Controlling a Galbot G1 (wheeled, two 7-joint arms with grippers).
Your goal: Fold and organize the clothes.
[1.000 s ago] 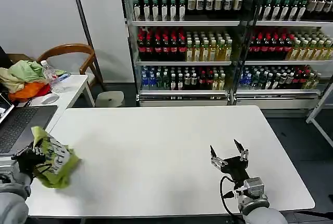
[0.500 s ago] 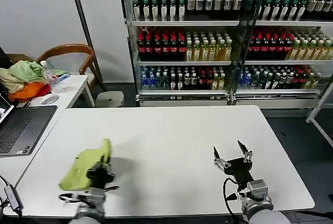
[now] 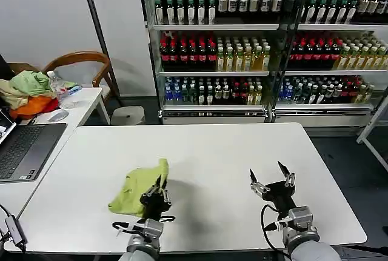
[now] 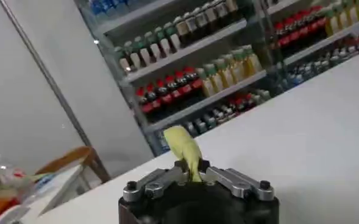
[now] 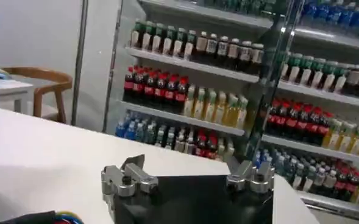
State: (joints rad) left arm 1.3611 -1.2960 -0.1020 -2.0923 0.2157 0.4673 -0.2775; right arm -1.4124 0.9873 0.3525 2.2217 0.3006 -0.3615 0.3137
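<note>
One bunched T-shirt (image 3: 138, 185) on table (image 3: 212, 152), near-left, long axis slanting toward far right. Left gripper (image 3: 156, 192) clamped on its far end. Right gripper (image 3: 271, 177) spread wide, empty.

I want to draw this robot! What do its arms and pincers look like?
Both arms are light grey with rounded shells. The left pincer and right pincer are black blocks with silvery metal fingers ending in dark pointed tips, held on by round bolts. Thin black cables loop beside each wrist, and coloured wires peek out near the right one.
</note>
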